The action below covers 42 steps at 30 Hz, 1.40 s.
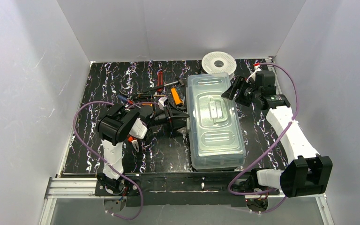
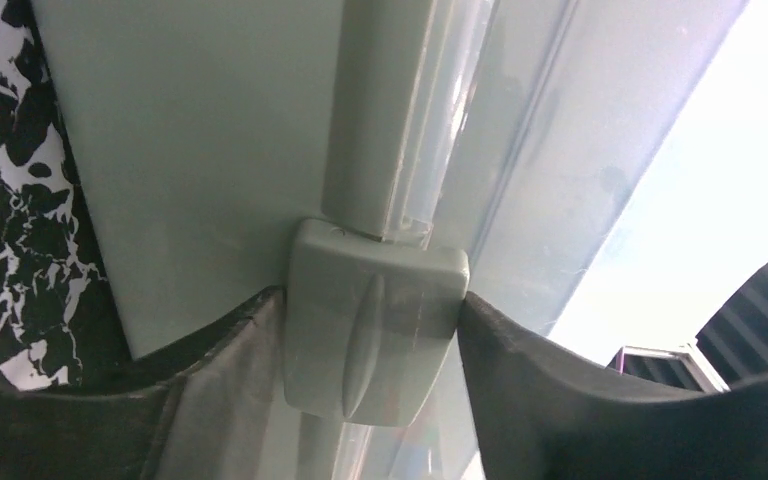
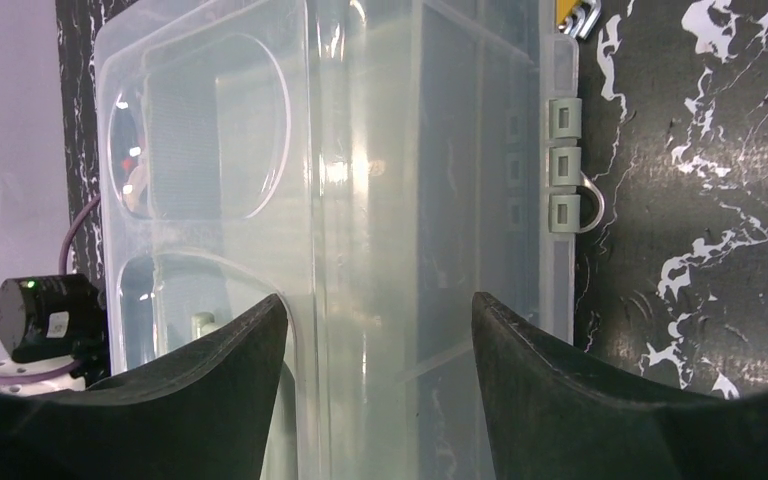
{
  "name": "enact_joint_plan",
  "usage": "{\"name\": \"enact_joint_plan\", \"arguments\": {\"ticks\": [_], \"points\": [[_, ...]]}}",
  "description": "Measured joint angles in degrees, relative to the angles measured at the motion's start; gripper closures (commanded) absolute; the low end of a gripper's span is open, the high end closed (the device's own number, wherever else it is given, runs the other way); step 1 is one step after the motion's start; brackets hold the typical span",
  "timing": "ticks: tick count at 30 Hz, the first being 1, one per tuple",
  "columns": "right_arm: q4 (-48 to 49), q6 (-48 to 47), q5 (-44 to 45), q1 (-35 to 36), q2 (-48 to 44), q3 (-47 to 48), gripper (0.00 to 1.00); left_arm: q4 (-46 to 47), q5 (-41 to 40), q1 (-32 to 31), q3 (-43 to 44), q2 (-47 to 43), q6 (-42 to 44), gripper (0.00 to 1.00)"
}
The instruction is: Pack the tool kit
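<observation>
As left gripper [image 2: 372, 300] pinches it, box latch [image 2: 375, 345]

Bright; glare on lid [image 3: 360, 200], perhaps blurred.

The overhead camera sits above and behind me, looking down and forward from far enough off to take in the whole table [image 1: 122, 79] and the full box [image 1: 215, 140]; my left wrist camera is very close in, facing the box's side wall, where a grey latch [image 2: 375, 335] fills the gap between my left fingers [image 2: 80, 430]; my right wrist camera looks along the clear lid [image 3: 360, 200] from fairly near, my right fingers [image 3: 190, 400] at its bottom edge; all three views share the box.
</observation>
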Motion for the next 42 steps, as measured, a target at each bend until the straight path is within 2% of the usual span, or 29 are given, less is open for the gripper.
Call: {"name": "enact_joint_plan", "arguments": {"ticks": [3,7,9,10,12,13,15,16,18,19,20,21,23,26,31,35,38,42], "points": [[1.0,-0.5,0.2,-0.2,0.3,-0.1,0.35,0.6,-0.7,-1.0,-0.1,-0.7,-0.8,0.71],[2.1,-0.9,0.4,-0.2,0.6,-0.1,0.35,-0.7,-1.5,-1.6,-0.4,-1.9,0.0,0.8],[2.3,-0.9,0.5,-0.2,0.6,-0.1,0.35,-1.5,-1.7,-1.8,-0.5,-2.2,0.1,0.88],[2.3,-0.9,0.6,-0.2,0.6,-0.1,0.35,-2.3,-1.7,-1.8,-0.5,-2.6,0.4,0.98],[2.3,-0.9,0.8,-0.2,0.5,-0.1,0.35,-3.8,-1.7,-1.7,-0.4,-3.0,1.2,1.0],[2.1,-0.9,1.2,-0.1,0.0,-0.1,0.35,-7.8,-1.7,-1.5,-0.3,-4.9,3.5,1.0],[1.3,-0.4,2.1,0.1,-0.4,-0.1,0.35,-23.9,-2.8,-1.2,0.5,-13.1,12.4,1.0],[0.9,0.1,2.6,0.3,-0.5,-0.1,0.35,-39.8,-4.8,-0.9,3.0,-20.3,21.7,1.0],[0.8,0.4,3.7,0.7,-0.9,-0.3,0.34,-53.2,-8.0,-0.9,6.4,-25.2,30.3,1.0],[0.8,0.5,4.2,0.8,-1.3,-0.5,0.31,-57.0,-9.4,-1.0,7.6,-26.3,32.9,1.0],[0.8,0.7,4.7,0.9,-1.7,-0.8,0.24,-61.1,-10.6,-1.1,8.7,-27.2,35.5,0.65],[0.4,0.7,5.0,0.9,-2.1,-0.8,0.2,-64.0,-11.7,-1.1,9.1,-27.5,37.4,0.41],[-1.2,0.6,5.9,1.1,-2.7,-0.9,0.15,-69.7,-13.6,-1.1,9.0,-28.2,40.1,0.09],[-1.8,0.0,6.6,1.0,-3.9,-1.4,0.13,-71.2,-14.5,-1.1,7.0,-30.8,41.0,0.02],[-2.8,-2.0,4.8,0.8,-8.6,-5.0,0.14,-72.3,-14.4,-1.0,2.2,-38.2,43.6,0.02],[-3.2,-2.4,1.9,0.7,-11.0,-7.2,0.18,-66.8,-12.6,-1.0,-2.8,-41.5,43.4,0.02],[-1.4,-2.2,0.5,0.5,-11.9,-8.9,0.25,-61.3,-10.8,-1.0,-6.3,-40.5,41.4,0.02],[1.8,-1.2,-2.1,0.1,-11.9,-10.6,0.41,-55.8,-9.7,-1.0,-8.6,-39.8,38.9,0.02]]}}
